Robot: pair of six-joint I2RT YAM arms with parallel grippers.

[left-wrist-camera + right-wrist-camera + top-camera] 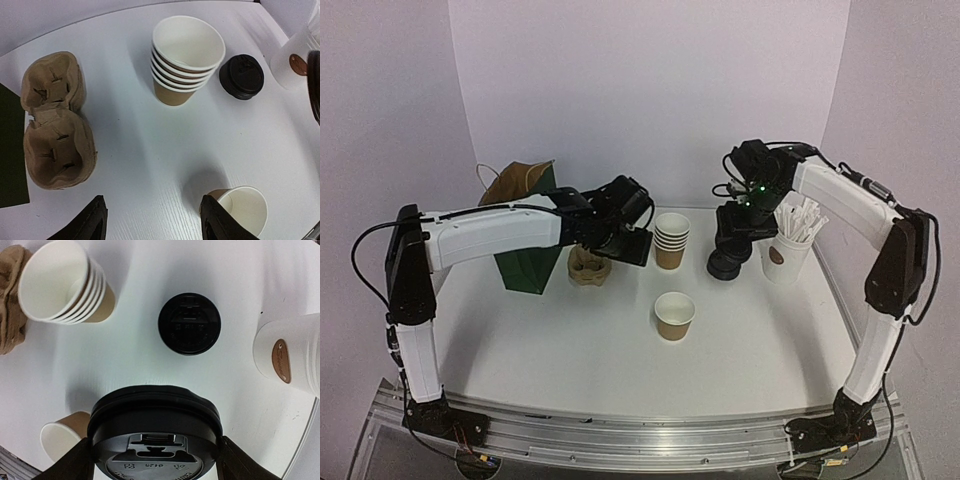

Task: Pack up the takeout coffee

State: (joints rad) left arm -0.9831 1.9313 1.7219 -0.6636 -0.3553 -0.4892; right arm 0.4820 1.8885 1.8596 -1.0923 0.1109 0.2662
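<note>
The takeout coffee's brown paper cup (674, 315) stands open-topped in the middle of the table, also in the left wrist view (246, 210) and the right wrist view (61, 438). My right gripper (155, 452) is shut on a round black domed lid (155, 430), one finger on each side of its rim, held above the table right of the cup stack (730, 240). A second black lid (189, 323) lies on the table below it (241, 76). My left gripper (152, 212) hangs open and empty over bare table between the pulp tray and the single cup (630, 245).
A stack of several brown cups (671, 240) stands at the back middle. The brown pulp carrier tray (588, 267) lies left of it, beside a dark green paper bag (525, 225). A white cup of wrapped sticks (788, 250) stands at the right.
</note>
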